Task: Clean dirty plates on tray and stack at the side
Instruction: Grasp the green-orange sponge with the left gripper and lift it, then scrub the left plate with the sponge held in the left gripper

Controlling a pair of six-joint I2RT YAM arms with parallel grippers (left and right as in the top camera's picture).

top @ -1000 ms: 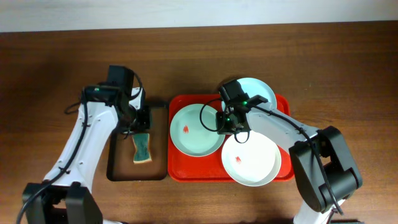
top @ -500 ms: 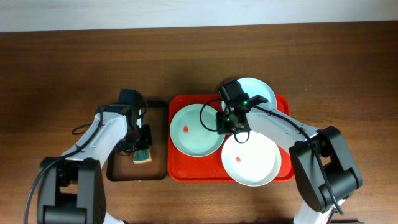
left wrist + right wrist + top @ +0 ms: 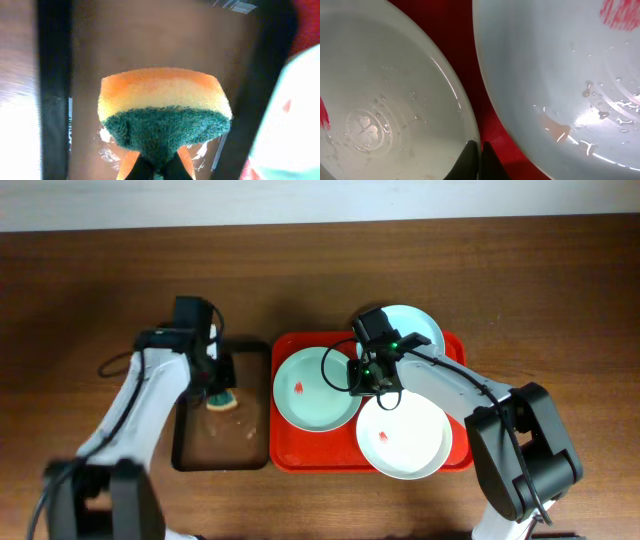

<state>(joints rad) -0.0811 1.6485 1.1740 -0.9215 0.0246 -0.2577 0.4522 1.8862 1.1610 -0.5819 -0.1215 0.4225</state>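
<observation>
Plates [image 3: 315,395], three pale and round, are sitting on the red tray [image 3: 300,448] in the middle of a brown wooden worktop [image 3: 80,280], with a strip of pale wall [image 3: 300,200] running along the far edge. The tray is lying flat. Just to its left a smaller black tray [image 3: 266,420] is resting on the wood, and wet specks are glinting on its floor.

The left plate [image 3: 310,405] is filling the tray's left half and showing a small red smear near its middle. The back plate [image 3: 415,328] is lying in the far right corner, partly hidden by the right arm. The front plate [image 3: 410,440] is sitting at the near right, carrying a red smear, with its rim overhanging the tray's near edge. Left and front plates are lying close together with a narrow red gap between them. Water droplets are clinging to both.

The right pincer [image 3: 479,152] is closing tight on the left plate's right rim, between that plate and the front one. The left pincer [image 3: 160,172] is gripping a sponge [image 3: 165,115] by its dark green scouring layer, with the orange layer pointing away. It is hanging over the far half of the black tray; I cannot tell whether it is touching the floor
</observation>
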